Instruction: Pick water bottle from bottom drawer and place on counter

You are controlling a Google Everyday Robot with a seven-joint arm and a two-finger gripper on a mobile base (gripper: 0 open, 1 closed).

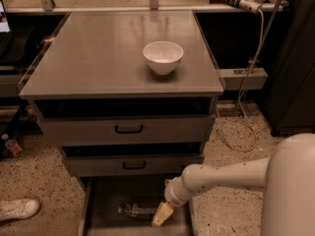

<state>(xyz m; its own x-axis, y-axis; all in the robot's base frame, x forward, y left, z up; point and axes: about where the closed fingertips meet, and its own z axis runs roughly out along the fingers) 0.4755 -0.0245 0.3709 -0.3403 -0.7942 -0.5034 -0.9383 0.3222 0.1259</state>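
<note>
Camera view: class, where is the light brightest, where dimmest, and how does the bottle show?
Camera view: brightest on the counter and white bowl; dimmest in the bottom drawer, where the water bottle lies faint in shadow, the gripper close beside it.

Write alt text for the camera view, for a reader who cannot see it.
A robot arm reaches down into the open bottom drawer, its pincer beside a water bottle that lies on its side on the drawer floor. Above, the grey counter holds a white bowl.
</note>
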